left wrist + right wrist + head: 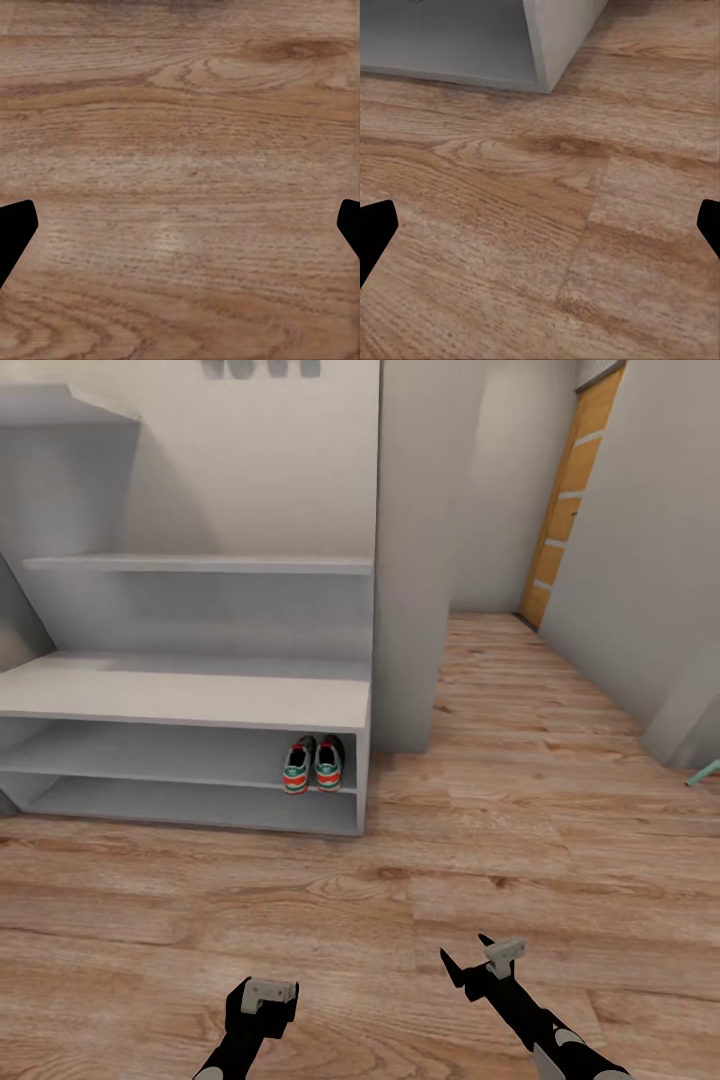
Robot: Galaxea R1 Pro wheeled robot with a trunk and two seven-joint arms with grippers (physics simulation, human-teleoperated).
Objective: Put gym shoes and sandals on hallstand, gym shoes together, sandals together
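From the head camera I see the rack in the left half of the frame. The two gym shoes already stand side by side on its middle shelf, near the right end, heels toward me, long axis pointing into the rack. I find no sandals on the floor here, so I judge the next move is to turn and search for them, not to reach. Both arms hang low at the bottom edge: the left gripper at lower left, the right gripper at lower right. The right one is nearer to the rack's right end, and its fingers look spread.

In the left wrist camera there is bare wood floor; the dark fingertips sit at the two side edges, wide apart, holding nothing.

In the right wrist camera the rack's lower corner is in the upper part, floor below it. The fingertips are also far apart and empty.
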